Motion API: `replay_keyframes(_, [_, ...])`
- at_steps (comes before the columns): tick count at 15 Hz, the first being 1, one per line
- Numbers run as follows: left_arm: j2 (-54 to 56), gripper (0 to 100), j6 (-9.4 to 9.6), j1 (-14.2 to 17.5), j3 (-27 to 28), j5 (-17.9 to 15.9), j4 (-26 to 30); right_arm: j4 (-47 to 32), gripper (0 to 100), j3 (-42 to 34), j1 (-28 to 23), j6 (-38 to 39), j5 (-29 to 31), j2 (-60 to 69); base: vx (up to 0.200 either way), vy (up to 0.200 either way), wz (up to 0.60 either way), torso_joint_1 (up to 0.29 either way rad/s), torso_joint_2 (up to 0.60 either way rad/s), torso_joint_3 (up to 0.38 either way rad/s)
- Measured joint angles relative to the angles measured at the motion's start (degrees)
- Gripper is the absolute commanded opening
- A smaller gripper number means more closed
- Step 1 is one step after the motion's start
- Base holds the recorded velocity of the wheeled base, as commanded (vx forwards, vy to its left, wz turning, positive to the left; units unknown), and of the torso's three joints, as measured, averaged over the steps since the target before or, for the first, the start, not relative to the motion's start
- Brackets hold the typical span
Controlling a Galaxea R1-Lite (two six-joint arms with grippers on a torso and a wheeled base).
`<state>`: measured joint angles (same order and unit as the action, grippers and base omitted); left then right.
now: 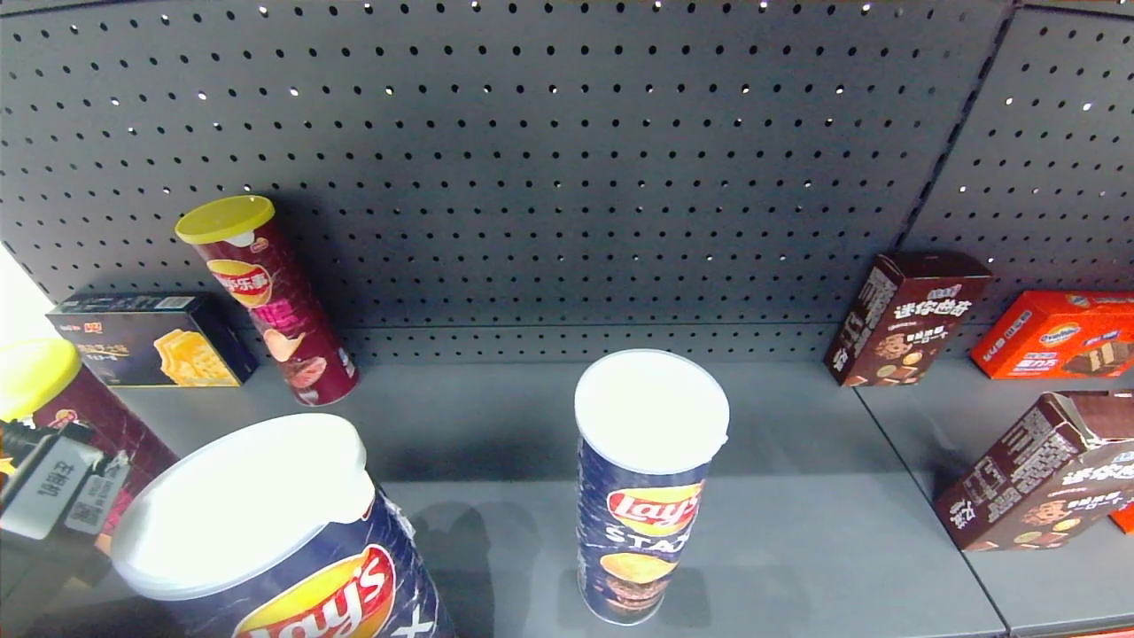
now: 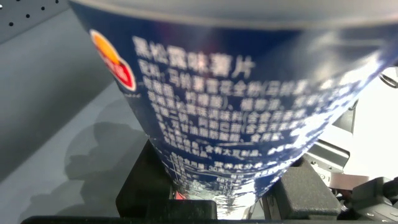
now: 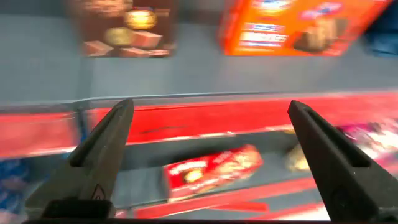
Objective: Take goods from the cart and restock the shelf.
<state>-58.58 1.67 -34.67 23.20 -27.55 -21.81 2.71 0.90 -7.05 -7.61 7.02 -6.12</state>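
Note:
My left gripper [image 2: 227, 196] is shut on a navy chips can with a white lid [image 1: 266, 540], gripping it near its base. In the left wrist view the can [image 2: 249, 112] sits between the two black fingers [image 2: 146, 186], above the grey shelf [image 1: 797, 514]. A second navy can [image 1: 647, 496] stands upright at the middle of the shelf. My right gripper [image 3: 211, 162] is open, fingers [image 3: 93, 168] spread wide with nothing between them, in front of a red-edged shelf [image 3: 186, 124].
A maroon can with a yellow lid [image 1: 270, 306] leans at the pegboard. Another [image 1: 53, 390] is at the left edge beside a dark cracker box [image 1: 151, 341]. Brown boxes [image 1: 904, 319] [image 1: 1036, 470] and an orange box [image 1: 1059, 335] stand right. A red pack [image 3: 211, 171] lies lower down.

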Motion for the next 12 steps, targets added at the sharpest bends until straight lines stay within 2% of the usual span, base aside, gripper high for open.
replay_keyframes(2, [0.0,0,0.02,-0.05,0.06,-0.04,0.02,0.55,100,-0.44,-0.12,-0.22,1.16,0.48,0.0,0.0,0.0,0.0,0.0,0.0])
replay_keyframes(3, [0.0,0,0.1,-0.06,0.06,-0.04,-0.06,1.45,100,-0.57,-0.12,0.77,-2.02,0.63,0.0,0.0,0.0,0.0,0.0,0.0])
replay_keyframes(4, [0.0,0,0.11,-0.17,0.06,-0.11,-0.06,2.33,100,-0.63,-0.12,4.71,-4.32,0.72,0.0,0.0,0.0,0.0,0.0,0.0])
replay_keyframes(6, [0.0,0,0.1,-0.61,0.15,-0.11,-0.11,1.8,100,-0.77,-0.09,10.28,-4.68,0.83,0.0,0.0,0.0,0.0,0.0,0.0])
replay_keyframes(7, [-0.02,0,0.1,-0.83,0.12,-0.12,-0.52,1.48,100,-0.8,-0.09,11.79,-1.78,0.85,0.0,0.0,0.0,0.0,0.0,0.0])
replay_keyframes(8, [-0.02,0,0.1,-0.94,-0.02,-0.12,-0.85,1.19,100,-0.83,-0.15,12.34,3.54,0.87,0.0,0.0,0.0,0.0,0.0,0.0])
replay_keyframes(9, [-0.07,0,0.1,-1.0,-0.07,-0.12,-0.9,1.01,100,-0.85,-0.12,12.2,5.71,0.87,0.0,0.0,0.0,0.0,0.0,0.0])
replay_keyframes(10, [-0.1,0,0.1,-1.07,-0.07,-0.12,-0.93,0.62,100,-0.85,-0.12,11.41,2.36,0.87,0.0,0.0,0.0,0.0,0.0,0.0])
replay_keyframes(12, [-0.1,0,0.1,-1.1,-0.18,-0.15,-0.94,-1.05,100,-0.9,-0.09,5.83,-9.89,0.87,0.0,0.0,0.0,0.0,0.0,0.0])
